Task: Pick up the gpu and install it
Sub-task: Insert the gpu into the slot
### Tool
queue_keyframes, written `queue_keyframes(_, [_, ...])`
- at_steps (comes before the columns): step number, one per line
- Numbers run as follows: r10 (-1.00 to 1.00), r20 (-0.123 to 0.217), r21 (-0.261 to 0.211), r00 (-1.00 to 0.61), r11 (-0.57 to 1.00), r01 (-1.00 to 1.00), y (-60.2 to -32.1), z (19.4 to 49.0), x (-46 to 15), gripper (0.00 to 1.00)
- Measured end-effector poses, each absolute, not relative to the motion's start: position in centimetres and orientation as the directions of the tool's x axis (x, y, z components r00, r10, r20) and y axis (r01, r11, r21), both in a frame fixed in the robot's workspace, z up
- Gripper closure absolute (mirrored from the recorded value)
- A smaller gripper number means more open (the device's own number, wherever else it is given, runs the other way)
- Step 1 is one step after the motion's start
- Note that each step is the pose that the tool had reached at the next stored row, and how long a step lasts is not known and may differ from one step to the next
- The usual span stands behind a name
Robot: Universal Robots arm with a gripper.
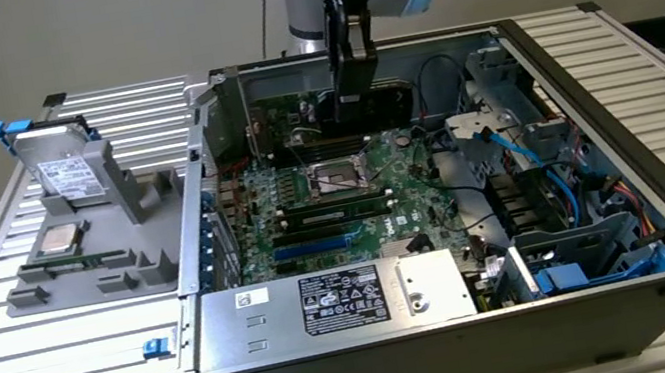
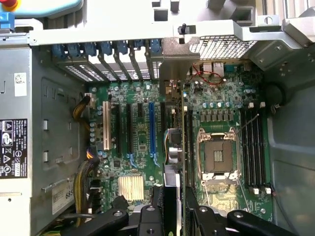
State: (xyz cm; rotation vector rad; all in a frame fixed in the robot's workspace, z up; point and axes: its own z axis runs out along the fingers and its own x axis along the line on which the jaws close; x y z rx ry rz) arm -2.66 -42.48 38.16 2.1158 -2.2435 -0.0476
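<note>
Over the motherboard, the pincer is clamped on the gpu, which hangs edge-on between its jaws.

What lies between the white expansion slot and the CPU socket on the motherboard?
In the wrist view, going from the white slot to the CPU socket: black slots, a blue slot, then the gpu edge-on in the pincer.
</note>
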Motion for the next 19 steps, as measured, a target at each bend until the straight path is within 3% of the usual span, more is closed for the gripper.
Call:
queue_keyframes(7, [-0.998, 0.027, 0.061, -0.055, 0.056, -0.997, -42.5, 37.7, -2.7, 0.72])
queue_keyframes(12, [-0.996, 0.068, 0.059, -0.053, 0.057, -0.997, -42.3, 37.6, -2.7, 0.72])
queue_keyframes(19, [-0.996, 0.071, 0.054, -0.053, 0.056, -0.997, -42.3, 36.9, -3.1, 0.72])
